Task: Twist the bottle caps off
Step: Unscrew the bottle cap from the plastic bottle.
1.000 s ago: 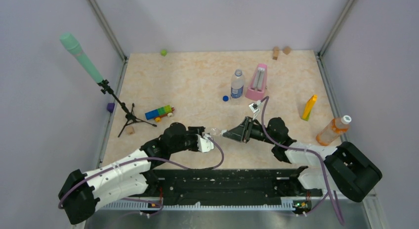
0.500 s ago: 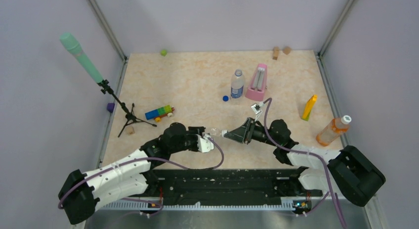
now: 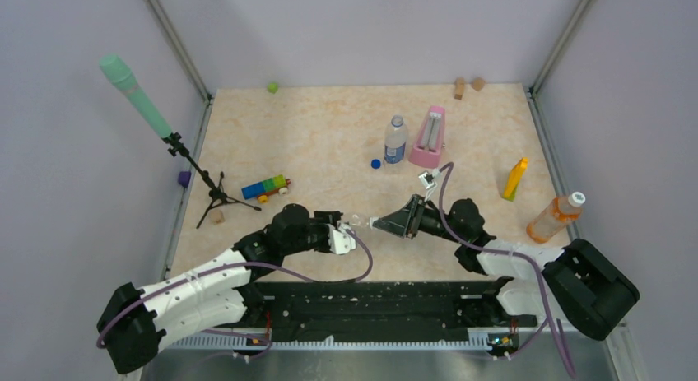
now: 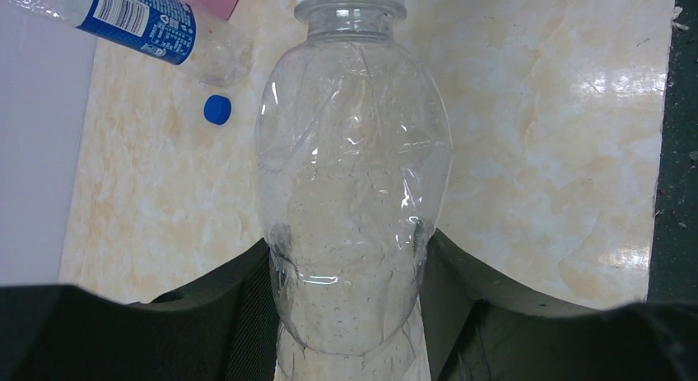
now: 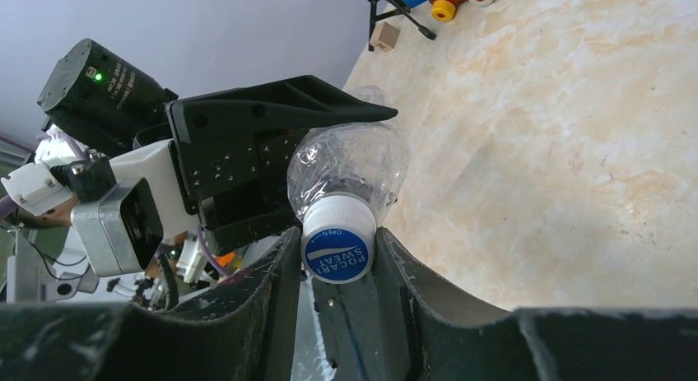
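Observation:
My left gripper [image 4: 350,262] is shut on the lower body of a plain clear bottle [image 4: 354,175], held level above the table near its front edge [image 3: 360,222]. The bottle's white cap [image 5: 337,241], with a blue printed top, sits between my right gripper's [image 5: 337,262] fingers, which press its sides. A short clear bottle with a blue label [image 3: 396,140] stands at the back, and a dark blue cap [image 3: 375,163] lies loose beside it. An orange-tinted bottle [image 3: 556,216] with a white cap [image 3: 576,199] stands at the right edge.
A pink metronome [image 3: 429,138] stands next to the labelled bottle and a slim yellow object [image 3: 515,178] further right. At the left are a tripod [image 3: 216,198] carrying a green microphone [image 3: 136,97] and a coloured brick train [image 3: 265,187]. A green cube [image 3: 272,87] and wooden blocks [image 3: 469,85] lie at the back.
My right wrist has turned a little around the cap and its arm has shifted slightly. The left arm and the bottle have stayed put.

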